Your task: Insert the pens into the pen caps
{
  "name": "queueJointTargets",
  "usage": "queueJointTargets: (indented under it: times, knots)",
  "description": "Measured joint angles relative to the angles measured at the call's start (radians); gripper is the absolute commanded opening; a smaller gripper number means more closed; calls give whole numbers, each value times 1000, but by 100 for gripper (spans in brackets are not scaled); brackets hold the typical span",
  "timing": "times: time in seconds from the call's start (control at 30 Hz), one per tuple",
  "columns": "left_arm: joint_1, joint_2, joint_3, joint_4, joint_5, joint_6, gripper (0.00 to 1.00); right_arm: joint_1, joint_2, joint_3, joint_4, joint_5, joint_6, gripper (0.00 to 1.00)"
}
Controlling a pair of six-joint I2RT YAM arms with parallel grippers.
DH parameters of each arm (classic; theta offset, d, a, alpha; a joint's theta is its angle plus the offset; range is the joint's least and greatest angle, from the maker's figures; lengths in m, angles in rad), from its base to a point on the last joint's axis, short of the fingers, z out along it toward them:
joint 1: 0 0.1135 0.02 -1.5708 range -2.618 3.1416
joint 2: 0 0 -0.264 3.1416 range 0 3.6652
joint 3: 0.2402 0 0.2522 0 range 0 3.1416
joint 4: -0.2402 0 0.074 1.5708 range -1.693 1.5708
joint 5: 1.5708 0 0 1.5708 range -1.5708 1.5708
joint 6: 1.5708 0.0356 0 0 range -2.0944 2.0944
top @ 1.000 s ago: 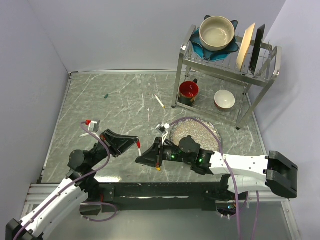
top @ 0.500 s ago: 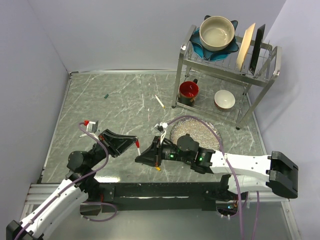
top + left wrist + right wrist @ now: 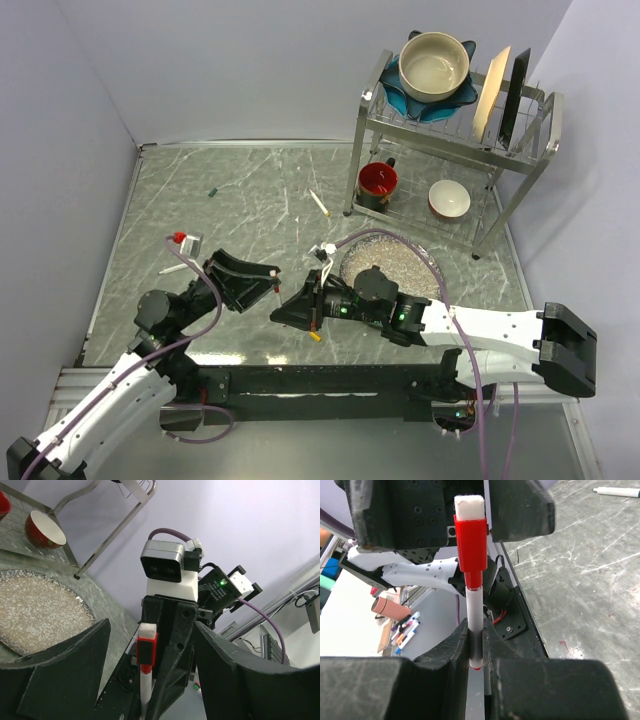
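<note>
We are watching the left gripper (image 3: pixel 151 645) closing again after letting go of the short red plastic cap (image 3: pixel 470 545). It is now sitting on the thin white-barrelled marker pen (image 3: pixel 474 611), which the right gripper (image 3: pixel 476 652) is pinching above the grey marbled table (image 3: pixel 250 190). One pen looks capped.

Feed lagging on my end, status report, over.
Left gripper jaws open, clear of red plastic tube cap. Right gripper shut on thin white-barrelled pen, cap seated on its end. No obstruction seen.

The left arm (image 3: pixel 100 405) and right arm (image 3: pixel 495 328) share white shells, black joints and looping purple cables (image 3: pixel 380 233).
</note>
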Motion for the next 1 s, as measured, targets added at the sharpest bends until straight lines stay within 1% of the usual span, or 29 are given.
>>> queueJointTargets:
  times: [0.1, 0.13, 0.17, 0.2, 0.27, 0.3, 0.33, 0.47, 0.6, 0.73, 0.8, 0.97, 1.0]
  knots:
    - [0, 13, 3, -5, 0, 10, 66, 0, 0, 0, 0, -4, 0, 0]
    - [0, 14, 3, -9, 0, 13, 59, 0, 0, 0, 0, -6, 0, 0]
    - [0, 14, 3, -15, 0, 19, 54, 0, 0, 0, 0, -6, 0, 0]
    - [0, 14, 3, -17, 0, 23, 42, 0, 0, 0, 0, -7, 0, 0]
    - [0, 14, 3, -18, 0, 24, 26, 0, 0, 0, 0, -7, 0, 0]
    - [0, 14, 3, -18, 1, 25, 6, 0, 0, 0, 0, -6, 0, 0]
    - [0, 14, 3, -18, 3, 25, 1, 0, 0, 0, 0, -6, 0, 0]
    - [0, 21, 0, 9, 9, 14, 1, -6, 0, 13, -23, 8, 11, 0]
    - [2, 38, -31, 92, -27, -28, 1, -33, 0, 46, -71, -7, 10, 0]
    - [7, 111, -37, 167, -47, -43, 1, -104, 0, 69, -121, -87, 8, 0]
    - [9, 153, -56, 236, -59, -65, 1, -139, 0, 82, -154, -133, 4, 0]
    - [-7, 212, -98, 366, -104, -105, 1, -183, 7, 132, -247, -200, -27, 0]
    - [-17, 227, -107, 406, -134, -109, 1, -188, 10, 148, -270, -207, -38, 0]
